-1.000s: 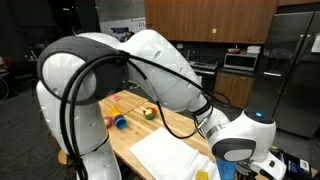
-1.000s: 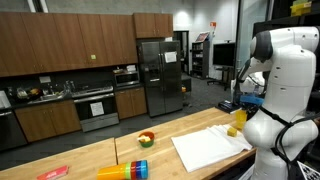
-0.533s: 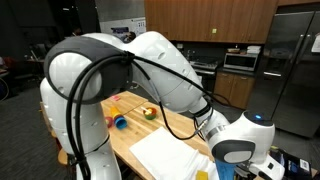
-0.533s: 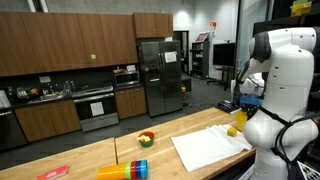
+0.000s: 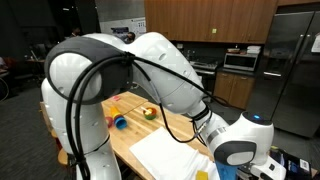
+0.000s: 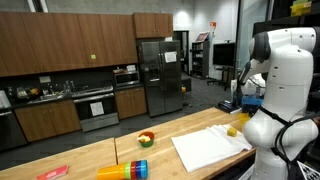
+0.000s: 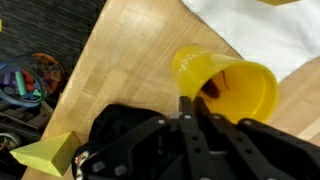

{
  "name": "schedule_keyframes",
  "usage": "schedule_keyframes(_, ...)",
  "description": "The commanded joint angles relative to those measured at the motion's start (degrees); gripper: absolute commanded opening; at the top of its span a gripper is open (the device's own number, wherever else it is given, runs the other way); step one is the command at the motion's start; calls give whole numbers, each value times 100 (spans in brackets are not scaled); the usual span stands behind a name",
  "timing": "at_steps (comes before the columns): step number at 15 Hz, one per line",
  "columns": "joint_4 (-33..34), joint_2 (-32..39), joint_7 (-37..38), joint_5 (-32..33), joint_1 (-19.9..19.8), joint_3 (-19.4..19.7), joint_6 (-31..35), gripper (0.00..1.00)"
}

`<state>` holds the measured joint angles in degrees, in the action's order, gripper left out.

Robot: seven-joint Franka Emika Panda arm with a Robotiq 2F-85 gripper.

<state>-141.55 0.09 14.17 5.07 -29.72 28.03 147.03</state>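
- Gripper: jaws narrow, just opening to let go of the rim of the cup.
- Cup: yellow, tipped on its side over the table, just beside the white cloth.
- Yellow block lies on the table near its edge.

A white cloth lies flat at one end of the wooden counter, reaching its near edge in an exterior view. A small bowl of fruit sits mid-counter, a stack of coloured cups lies on its side by the near edge, and a pink thing lies toward the opposite end. Behind stand a steel fridge and dark cabinets.
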Motion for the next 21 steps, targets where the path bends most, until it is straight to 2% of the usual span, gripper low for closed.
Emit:
schedule_keyframes(1,7,12,-16,-17,37,32,-1,16)
schedule_keyframes(3,7,20,-16,-17,45,30,-1,29)
schedule_keyframes(9,7,29,-16,-17,46,31,-1,30)
schedule_keyframes(10,7,30,-16,-17,46,31,-1,55)
schedule_keyframes(12,22,-90,226,282,67,19,-281,59)
schedule_keyframes(18,-100,-665,210,809,174,-151,-1288,98)
schedule_keyframes(21,-131,-940,191,996,239,-334,-1637,100)
